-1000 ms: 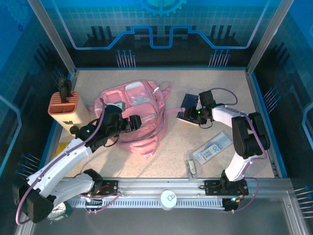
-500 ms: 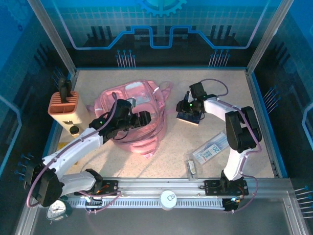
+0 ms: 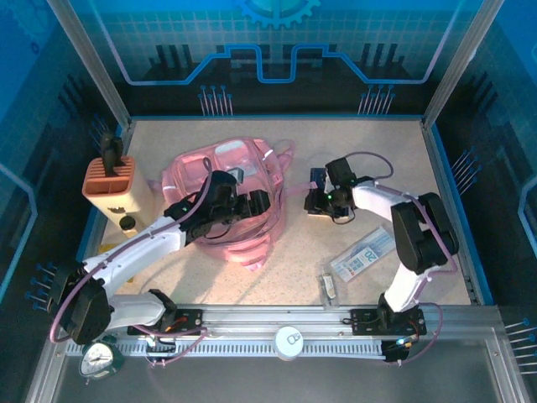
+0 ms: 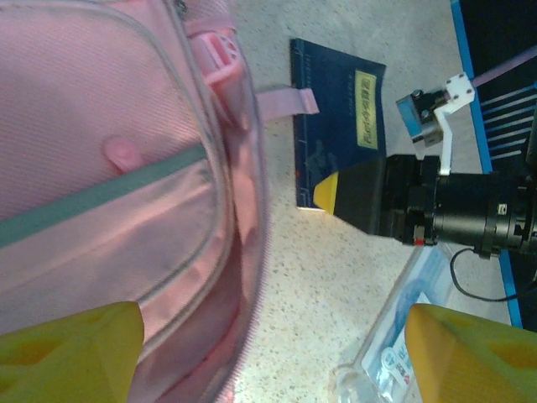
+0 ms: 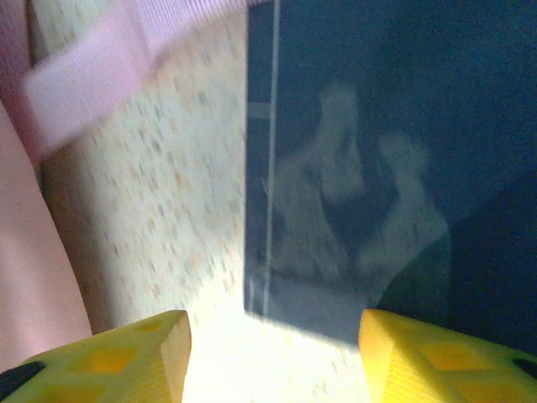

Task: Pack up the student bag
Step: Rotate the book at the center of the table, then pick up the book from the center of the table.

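The student bag point(image 3: 222, 180) is a big soft pink backpack lying left of the table's middle. In the left wrist view the bag point(image 4: 101, 168) shows its zipper edge. My left gripper point(image 3: 256, 204) hovers at the bag's right side. That gripper point(image 4: 268, 361) is open, one yellow finger over the bag and the other over a clear pouch point(image 4: 403, 336). A dark blue notebook point(image 4: 336, 109) lies right of the bag, under a pink strap point(image 5: 109, 75). My right gripper point(image 3: 323, 200) is low over the notebook point(image 5: 377, 168); the gripper point(image 5: 273, 353) is open, fingers either side of its near corner.
An orange-and-cream pen holder point(image 3: 117, 180) stands at the left edge, a small black round thing point(image 3: 127, 222) in front of it. The clear pouch point(image 3: 362, 253) and a small flat item point(image 3: 329, 287) lie near the front right. Blue frame rails surround the table.
My left gripper has travelled right across the bag to its right side. My right gripper has shifted left and nearer over the notebook, its jaws narrowing slightly.
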Tool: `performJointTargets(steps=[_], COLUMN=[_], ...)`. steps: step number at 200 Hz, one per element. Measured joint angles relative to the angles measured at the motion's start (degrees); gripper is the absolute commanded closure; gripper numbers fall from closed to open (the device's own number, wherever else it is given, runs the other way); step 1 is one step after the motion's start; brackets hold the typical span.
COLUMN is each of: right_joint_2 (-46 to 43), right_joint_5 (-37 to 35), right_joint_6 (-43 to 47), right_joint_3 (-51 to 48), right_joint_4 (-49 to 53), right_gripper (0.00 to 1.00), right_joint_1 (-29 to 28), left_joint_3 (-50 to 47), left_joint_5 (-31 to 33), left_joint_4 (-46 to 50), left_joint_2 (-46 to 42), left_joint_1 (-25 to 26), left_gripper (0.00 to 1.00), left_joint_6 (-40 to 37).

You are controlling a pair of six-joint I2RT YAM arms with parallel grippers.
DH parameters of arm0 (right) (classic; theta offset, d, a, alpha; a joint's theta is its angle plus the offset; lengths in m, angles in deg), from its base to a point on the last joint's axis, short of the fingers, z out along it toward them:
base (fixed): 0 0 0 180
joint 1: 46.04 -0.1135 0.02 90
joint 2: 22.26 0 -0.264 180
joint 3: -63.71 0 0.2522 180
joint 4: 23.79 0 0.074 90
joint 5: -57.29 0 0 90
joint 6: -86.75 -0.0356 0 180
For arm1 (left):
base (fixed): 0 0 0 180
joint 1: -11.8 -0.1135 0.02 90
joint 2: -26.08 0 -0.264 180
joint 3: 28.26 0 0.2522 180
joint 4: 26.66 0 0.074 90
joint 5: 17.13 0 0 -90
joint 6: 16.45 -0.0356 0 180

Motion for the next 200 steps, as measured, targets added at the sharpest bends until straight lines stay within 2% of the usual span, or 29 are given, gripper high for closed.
performJointTargets(steps=[54, 74, 100, 120, 153, 200], right_joint_2=[-13.73, -16.57, -17.03, -16.13, -13.11, -8.26], right_joint_5=[0.35, 0.66, 1.66, 1.73, 2.97, 4.50], right_joint_6=[-0.37, 0.09, 0.87, 1.95, 2.69, 1.90], right_joint_3=[-11.37, -11.23, -8.39, -5.29, -4.04, -4.48], right_joint_4=[5.55, 6.38, 7.08, 6.80, 4.24, 0.50], right_gripper=[0.43, 0.43, 0.40, 0.39, 0.34, 0.34], right_joint_1=[-2.43, -0.70, 5.27, 9.70, 16.15, 19.06], left_joint_3=[-0.37, -0.83, -0.79, -0.02, 5.92, 13.66], left_joint_5=[2.54, 4.52, 6.10, 7.19, 7.39, 8.02], left_joint_4=[-1.75, -2.93, -6.01, -8.87, -11.30, -14.86], left_joint_2=[-0.02, -0.02, 1.20, 5.53, 17.62, 30.60], left_joint_1=[5.09, 7.80, 10.75, 12.31, 14.19, 14.45], left_gripper=[0.24, 0.28, 0.33, 0.36, 0.42, 0.48], left_joint_6=[4.17, 6.36, 9.33, 11.43, 13.03, 13.22])
